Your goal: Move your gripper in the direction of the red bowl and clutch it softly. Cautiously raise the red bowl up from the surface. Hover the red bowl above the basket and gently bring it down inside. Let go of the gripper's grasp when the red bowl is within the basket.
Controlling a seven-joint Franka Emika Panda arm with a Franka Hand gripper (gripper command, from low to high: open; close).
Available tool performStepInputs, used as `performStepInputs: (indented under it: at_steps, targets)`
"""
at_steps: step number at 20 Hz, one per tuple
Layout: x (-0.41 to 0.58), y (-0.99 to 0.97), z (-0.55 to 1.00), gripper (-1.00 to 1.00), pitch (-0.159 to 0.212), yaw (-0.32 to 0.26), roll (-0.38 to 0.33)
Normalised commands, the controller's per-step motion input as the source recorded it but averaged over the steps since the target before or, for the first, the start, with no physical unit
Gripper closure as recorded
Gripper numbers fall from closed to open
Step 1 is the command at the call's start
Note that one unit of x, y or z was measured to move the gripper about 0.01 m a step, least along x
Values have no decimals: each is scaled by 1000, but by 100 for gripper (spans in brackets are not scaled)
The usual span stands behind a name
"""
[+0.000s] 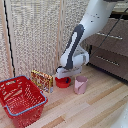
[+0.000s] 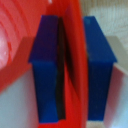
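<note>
The red bowl (image 1: 63, 82) sits on the wooden floor between the flat yellow-red box and the pink cup. The arm's wrist is right over it, and the gripper (image 1: 63, 77) reaches down onto its rim. In the wrist view the two blue fingertips (image 2: 49, 67) stand on either side of the bowl's red rim (image 2: 75, 55), close against it. The bowl still looks to rest on the floor. The large red basket (image 1: 20, 97) with a grey-blue rim stands at the exterior view's lower left, apart from the bowl.
A flat yellow-red box (image 1: 42, 80) leans between basket and bowl. A pink cup (image 1: 80, 84) stands just to the exterior view's right of the bowl. A slatted screen (image 1: 35, 35) is behind, and a dark drawer cabinet (image 1: 110, 50) is at the right.
</note>
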Motion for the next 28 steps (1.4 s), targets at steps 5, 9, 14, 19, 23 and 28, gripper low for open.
performStepInputs:
  at_steps: [5,9,14,19,23,28]
  targets:
    - [140,-105,562,100,47,57,132]
    - [153,-102,700,100,106,86,146]
    - [242,-65,749,100,97,122,132]
    - [210,-3,814,100,105,121,105]
    - [129,162,844,100,106,105,89]
    - [0,562,891,100,67,17,62]
